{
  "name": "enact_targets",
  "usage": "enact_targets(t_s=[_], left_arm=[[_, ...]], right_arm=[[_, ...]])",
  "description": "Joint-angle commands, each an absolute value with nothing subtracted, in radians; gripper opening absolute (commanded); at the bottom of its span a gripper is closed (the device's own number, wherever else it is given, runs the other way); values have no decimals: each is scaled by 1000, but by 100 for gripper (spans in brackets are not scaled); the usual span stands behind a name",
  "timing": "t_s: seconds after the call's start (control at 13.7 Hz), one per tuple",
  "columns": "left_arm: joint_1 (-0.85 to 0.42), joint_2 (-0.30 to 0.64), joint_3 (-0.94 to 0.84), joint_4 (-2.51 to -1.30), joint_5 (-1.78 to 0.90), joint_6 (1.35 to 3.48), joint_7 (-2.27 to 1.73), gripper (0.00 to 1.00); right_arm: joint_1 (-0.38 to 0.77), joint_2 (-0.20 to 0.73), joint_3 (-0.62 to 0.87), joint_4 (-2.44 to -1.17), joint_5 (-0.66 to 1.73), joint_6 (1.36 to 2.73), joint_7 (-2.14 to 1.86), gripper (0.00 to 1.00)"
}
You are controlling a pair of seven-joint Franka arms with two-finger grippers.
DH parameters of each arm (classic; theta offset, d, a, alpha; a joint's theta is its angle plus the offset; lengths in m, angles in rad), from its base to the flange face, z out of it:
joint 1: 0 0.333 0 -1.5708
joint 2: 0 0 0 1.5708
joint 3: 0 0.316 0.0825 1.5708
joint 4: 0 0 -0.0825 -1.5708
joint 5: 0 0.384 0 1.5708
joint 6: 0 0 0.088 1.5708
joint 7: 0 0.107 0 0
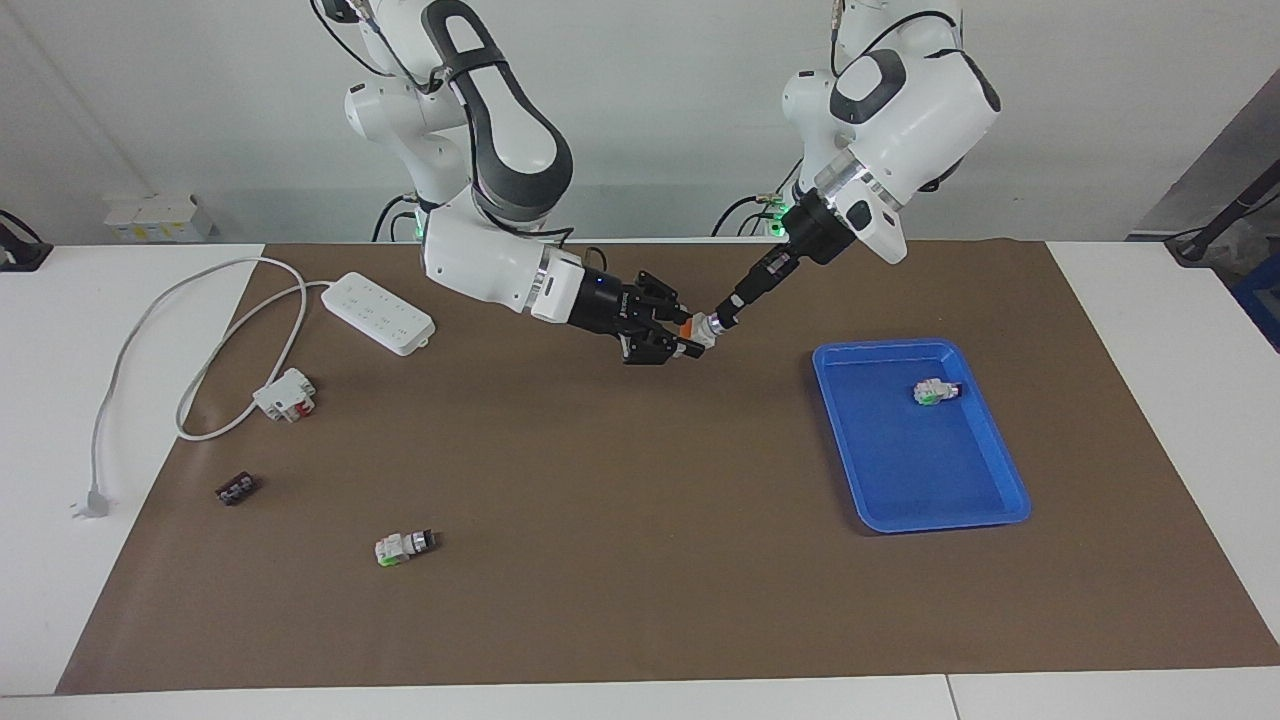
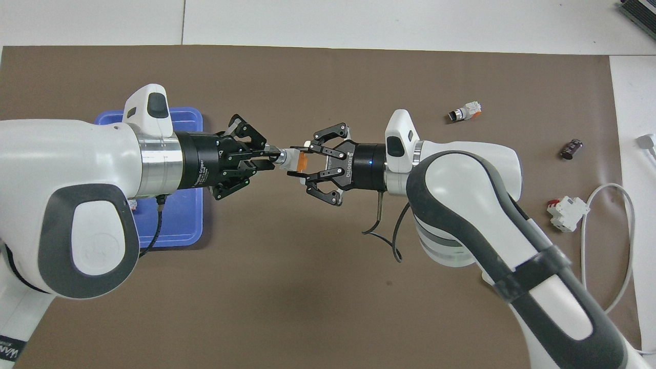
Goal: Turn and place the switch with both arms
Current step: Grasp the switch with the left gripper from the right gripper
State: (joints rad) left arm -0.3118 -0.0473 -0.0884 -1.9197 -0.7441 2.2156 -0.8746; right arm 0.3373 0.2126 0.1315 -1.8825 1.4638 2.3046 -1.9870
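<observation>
White table under a brown paper mat, pale wall at the back.

Item: switch, small white block with an orange face, held in the air over the middle of the mat, between the two claws. Its round knob end points to the left arm, its orange face to the right arm.

Item: left claw, narrow, closing on the knob end of the switch.

Item: right claw, fingers set around the orange end of the switch; whether they press it I cannot tell.

Item: blue tray, toward the left arm's end of the table, holding one white switch with a green face in the part nearer to the robots.

Item: second green-faced switch, loose on the mat toward the right arm's end, well apart from the claws and farther from the robots.

Item: white-and-red block, same end, nearer to the robots than that switch.

Item: small dark part, between those two, closer to the mat's edge.

Item: white power strip with its cable looping off the mat, nearest to the robots at that end.
</observation>
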Motion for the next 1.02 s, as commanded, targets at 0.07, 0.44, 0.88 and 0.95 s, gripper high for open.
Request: enact_targets(t_s=[0.07,0.44,0.88,0.95], left_arm=[[-316,6,-78,-1838,-704,2151,-885,25],[-318,11,-78,-1829,-678,2137,-881,11],[-321,9,-80,-1839,-680,2154,-874,0],[-321,9,-80,-1841,-680,2158,-876,0]], right_arm=[[325,186,133,-1904,1488,2293,-1977,0],[324,184,133,-1904,1486,2295,-1979,0],[322,184,133,-1905,1486,2295,-1980,0],[322,184,133,-1910,1486,2296,-1980,0]])
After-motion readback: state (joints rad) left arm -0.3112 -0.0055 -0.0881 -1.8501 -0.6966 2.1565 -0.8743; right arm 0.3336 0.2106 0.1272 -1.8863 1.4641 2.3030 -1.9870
